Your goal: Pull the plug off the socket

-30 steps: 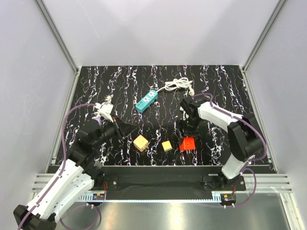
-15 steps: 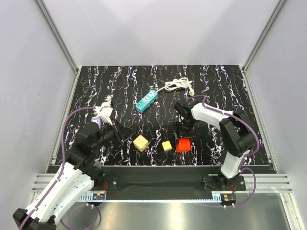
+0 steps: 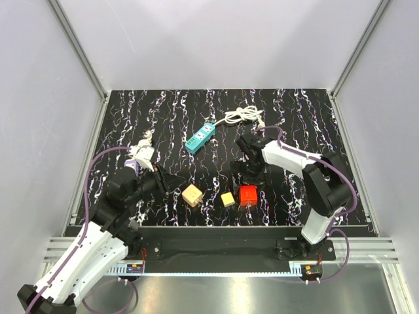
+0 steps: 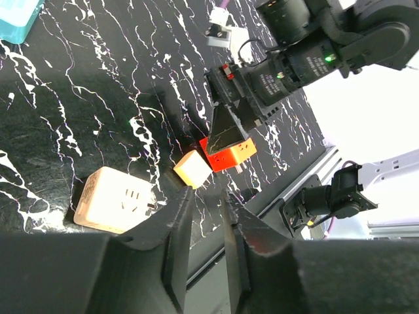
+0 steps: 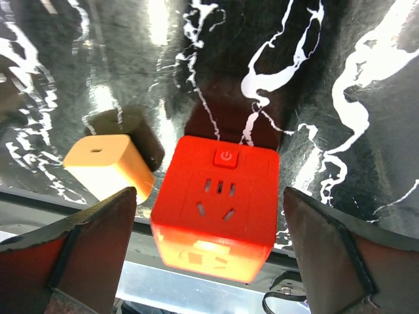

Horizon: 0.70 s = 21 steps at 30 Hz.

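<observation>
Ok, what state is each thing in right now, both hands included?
left hand: slightly open, empty.
right hand: wide open, straddling the red cube, not gripping.
red cube: resting on the table, button face up.
teal power strip: lying flat, untouched.
white cord: coiled.
tan cube: loose on table.
yellow cube: loose on table.

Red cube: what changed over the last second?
The right hand shifted the red cube slightly left, set it down, then opened and let go. The teal power strip, tan cube and yellow cube stayed put.
</observation>
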### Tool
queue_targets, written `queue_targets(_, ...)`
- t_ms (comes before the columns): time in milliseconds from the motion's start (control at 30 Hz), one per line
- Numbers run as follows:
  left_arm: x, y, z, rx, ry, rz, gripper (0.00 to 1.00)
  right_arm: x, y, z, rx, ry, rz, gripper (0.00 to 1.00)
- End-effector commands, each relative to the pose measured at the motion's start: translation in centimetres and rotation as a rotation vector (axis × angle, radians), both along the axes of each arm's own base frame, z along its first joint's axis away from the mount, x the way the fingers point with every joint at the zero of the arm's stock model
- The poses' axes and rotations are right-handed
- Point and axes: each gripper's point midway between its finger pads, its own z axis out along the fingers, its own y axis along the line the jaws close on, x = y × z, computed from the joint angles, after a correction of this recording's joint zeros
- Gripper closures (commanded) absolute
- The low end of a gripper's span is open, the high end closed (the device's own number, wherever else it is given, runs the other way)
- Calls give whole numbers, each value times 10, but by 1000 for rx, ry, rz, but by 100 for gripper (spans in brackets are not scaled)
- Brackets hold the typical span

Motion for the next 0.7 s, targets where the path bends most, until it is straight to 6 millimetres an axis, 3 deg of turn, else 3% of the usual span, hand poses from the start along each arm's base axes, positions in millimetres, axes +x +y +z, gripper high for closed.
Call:
queue_targets(0, 4, 0, 2, -12, -16, 16, 70, 17, 13, 41, 83, -147, 12, 0)
queue_targets(100, 3, 0, -1, -10, -11, 18, 68, 21, 16, 63, 127, -222, -2, 0)
queue_targets(133, 3, 0, -3, -8, -6, 20, 66, 23, 15, 81, 159, -280, -11, 0)
queue_targets(200, 2, 1, -8, -9, 7, 22, 61, 26, 11, 91, 169, -348, -43, 0)
queue_targets(267, 3, 3, -17, -8, 17, 39, 54, 34, 13, 112, 242, -466, -88, 0)
queue_targets(300, 3, 3, -15, -22, 6, 43, 51, 26, 7, 111, 263, -498, -107, 0)
queue_targets(367, 1, 3, -24, -27, 14, 44, 43, 35, 11, 119, 346, -580, -201, 0)
queue_targets(433, 0, 1, -22, -58, 7, 39, 39, 25, 1, 110, 382, -617, -275, 0)
queue_targets(467, -3, -1, -25, -65, 16, 26, 37, 30, 2, 117, 439, -648, -347, 0)
queue_targets(500, -4, -2, -24, -86, 18, 21, 37, 21, -4, 108, 457, -657, -373, 0)
queue_targets(567, -9, -5, -33, -99, 42, -4, 36, 19, -3, 111, 533, -695, -407, 0)
queue_targets(633, -12, -8, -33, -131, 44, -22, 35, 8, -11, 94, 550, -689, -443, 0)
queue_targets(667, -15, -9, -43, -142, 67, -24, 35, 6, -11, 93, 572, -687, -464, 0)
